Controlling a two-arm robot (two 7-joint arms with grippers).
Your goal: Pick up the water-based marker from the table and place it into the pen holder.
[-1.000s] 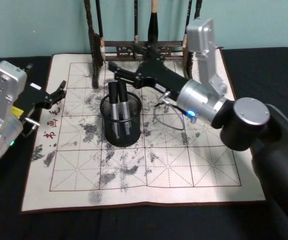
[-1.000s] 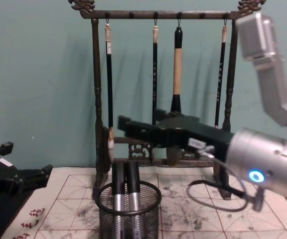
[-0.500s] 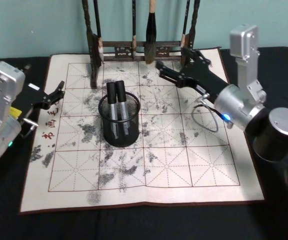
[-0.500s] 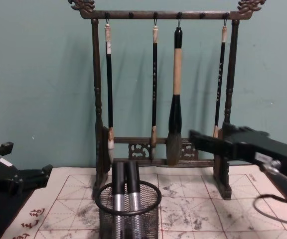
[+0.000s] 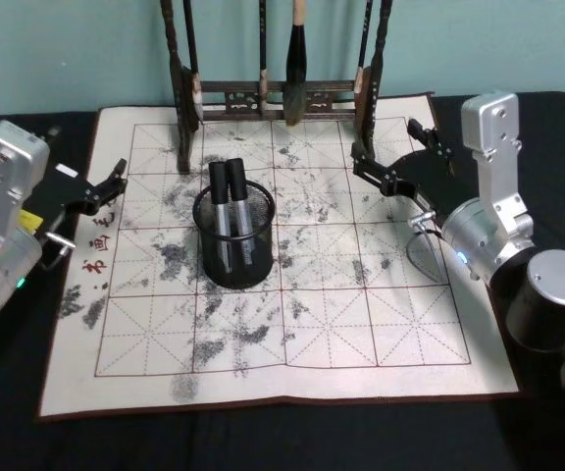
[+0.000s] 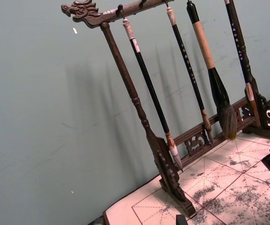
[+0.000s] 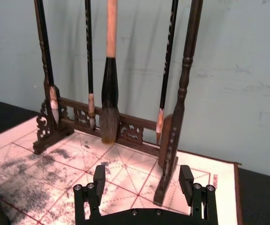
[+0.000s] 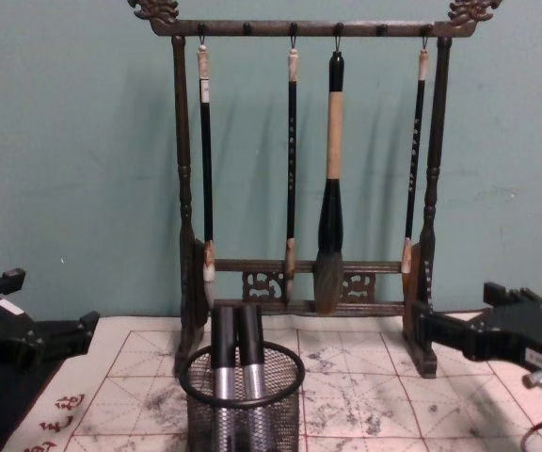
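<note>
The black wire-mesh pen holder (image 5: 235, 257) stands on the left half of the paper mat, low in the chest view (image 8: 243, 414). Two water-based markers (image 5: 226, 196) with black caps and silver barrels stand upright in it, side by side (image 8: 236, 353). My right gripper (image 5: 383, 145) is open and empty, well to the right of the holder near the brush rack's right foot (image 8: 454, 318). The right wrist view shows its fingers (image 7: 99, 177) spread wide with nothing between them. My left gripper (image 5: 118, 184) rests open at the mat's left edge (image 8: 50, 303).
A tall dark wooden brush rack (image 5: 273, 93) with several hanging brushes (image 8: 329, 169) stands along the mat's far edge. The ink-stained gridded paper mat (image 5: 341, 324) covers a black table (image 5: 538, 118). A teal wall lies behind.
My right arm has drawn back from over the pen holder to the right side of the mat, gripper empty. The two markers stay in the holder. The left arm has not moved.
</note>
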